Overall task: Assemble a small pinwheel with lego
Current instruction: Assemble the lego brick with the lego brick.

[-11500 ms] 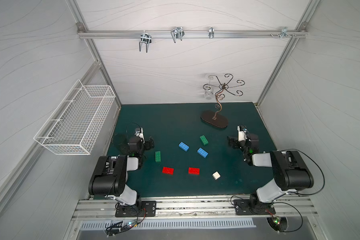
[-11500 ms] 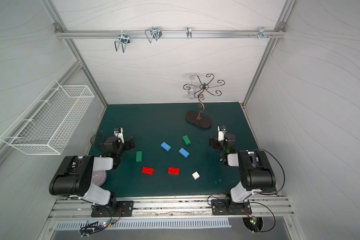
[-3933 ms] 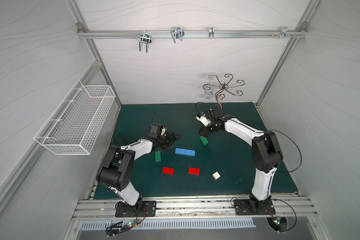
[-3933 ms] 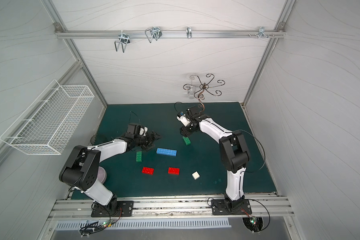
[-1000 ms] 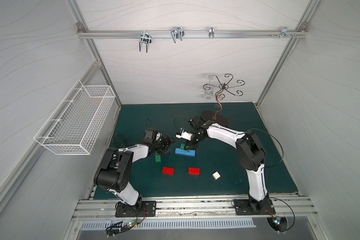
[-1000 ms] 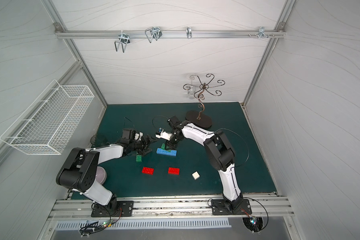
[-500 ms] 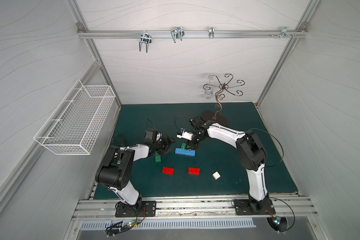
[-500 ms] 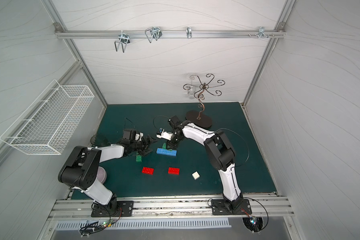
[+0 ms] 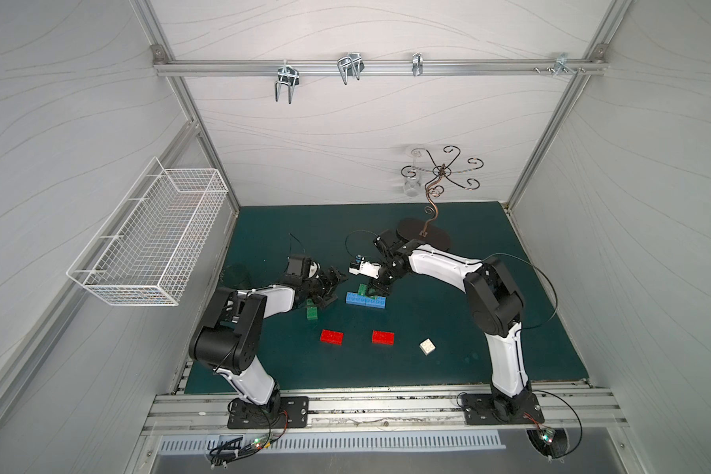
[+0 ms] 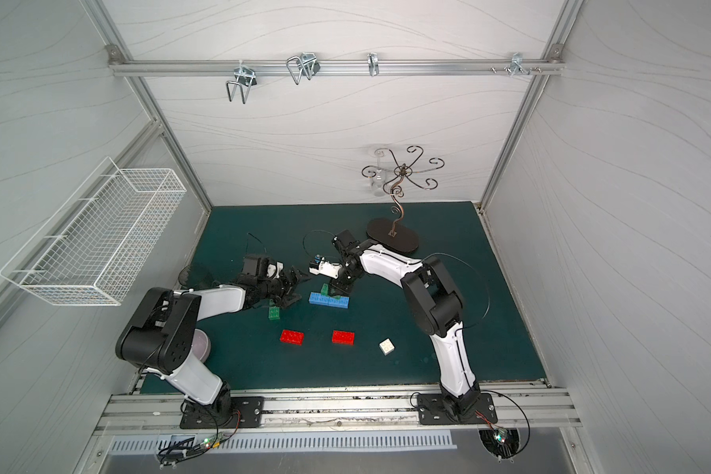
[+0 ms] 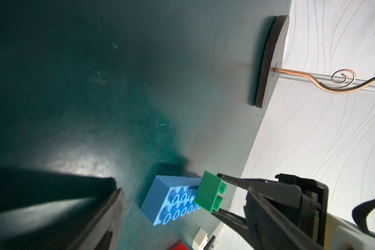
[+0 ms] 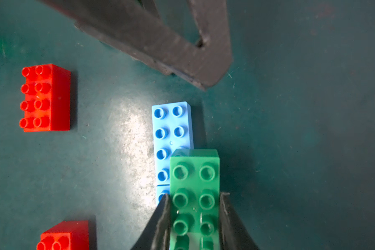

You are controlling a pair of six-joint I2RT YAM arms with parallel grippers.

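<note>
Two blue lego bricks lie end to end on the green mat. My right gripper is shut on a green brick, held studs up over the blue pair near their join. It overlaps one long edge, and I cannot tell whether it touches. My left gripper stands open and empty just left of the blue bricks. A second green brick lies under it. Two red bricks and a white square brick lie nearer the front. No pinwheel is formed.
The dark wire stand stands on its oval base behind the right arm. A white wire basket hangs on the left wall. In the right wrist view, a finger of the left gripper reaches in beyond the blue bricks.
Nothing has visibly moved in the last second. Since about four seconds ago, the right gripper has carried the green brick from the mat's middle to above the joined blue bricks.
</note>
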